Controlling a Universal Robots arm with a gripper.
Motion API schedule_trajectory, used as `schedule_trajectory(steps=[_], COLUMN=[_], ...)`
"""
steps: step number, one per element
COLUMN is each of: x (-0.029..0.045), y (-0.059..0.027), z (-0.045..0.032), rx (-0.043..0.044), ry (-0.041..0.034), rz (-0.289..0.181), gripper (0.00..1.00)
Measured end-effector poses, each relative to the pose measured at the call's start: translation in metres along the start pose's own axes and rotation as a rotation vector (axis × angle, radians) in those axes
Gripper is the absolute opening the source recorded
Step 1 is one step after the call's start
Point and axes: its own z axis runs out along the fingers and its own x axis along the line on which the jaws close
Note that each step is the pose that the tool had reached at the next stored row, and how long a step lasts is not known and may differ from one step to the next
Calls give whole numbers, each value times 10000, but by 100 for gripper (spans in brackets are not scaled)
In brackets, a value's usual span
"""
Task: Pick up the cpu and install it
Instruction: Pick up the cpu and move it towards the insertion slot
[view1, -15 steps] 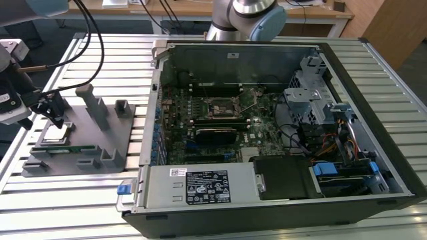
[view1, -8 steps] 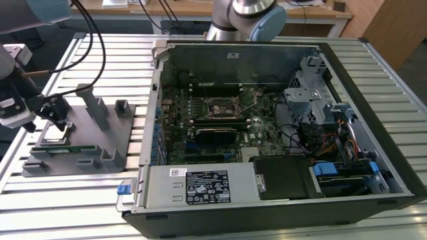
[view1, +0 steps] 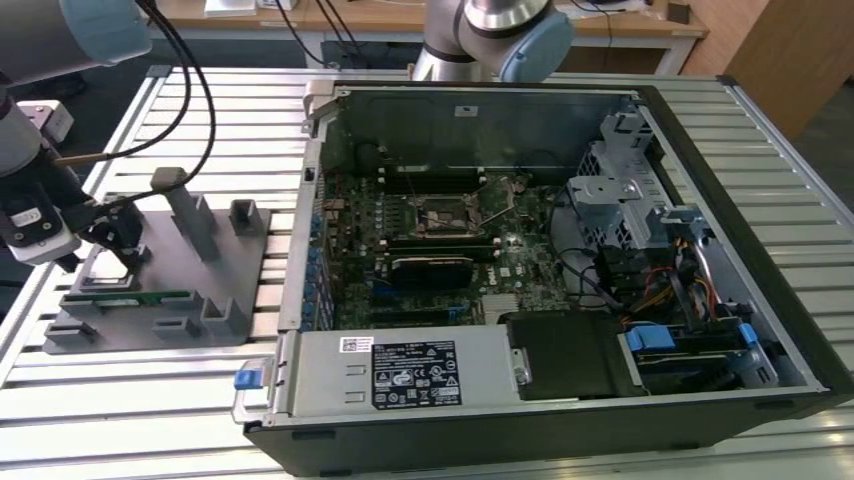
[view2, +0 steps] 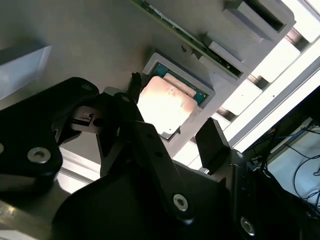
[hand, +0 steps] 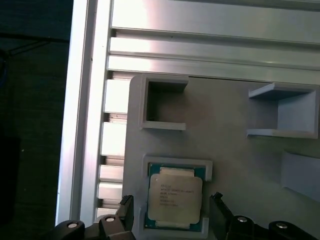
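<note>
The cpu (hand: 175, 200) is a flat square chip with a silver-grey top. It lies in a shallow grey holder on the fixture plate (hand: 230, 150). In both wrist views my gripper (hand: 171, 201) hovers over it, open, with one black finger (hand: 126, 210) on each side and a gap to the chip. The second wrist view shows the cpu (view2: 162, 105) between the fingers of the gripper (view2: 172, 112). In the exterior view the gripper (view1: 114, 235) sits low over the grey fixture plate (view1: 254, 270) at the exterior view's left, beside the open computer case (view1: 561, 250).
The motherboard's socket (view1: 447, 212) lies open in the middle of the case. A long green memory stick (view1: 127, 297) rests on the fixture plate among grey blocks (view1: 187, 215). Cables (view1: 174, 80) trail from the arm. Everything stands on a slatted metal table (view1: 747, 120).
</note>
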Motion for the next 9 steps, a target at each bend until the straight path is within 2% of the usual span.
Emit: schedule_trajectory(steps=[4,5,9], x=[0,0,-9], y=[0,0,4], z=[4,6,35], rx=[1,0,0], ry=[3,1,0], rz=[-1,0,-2], gripper=[69,62,62])
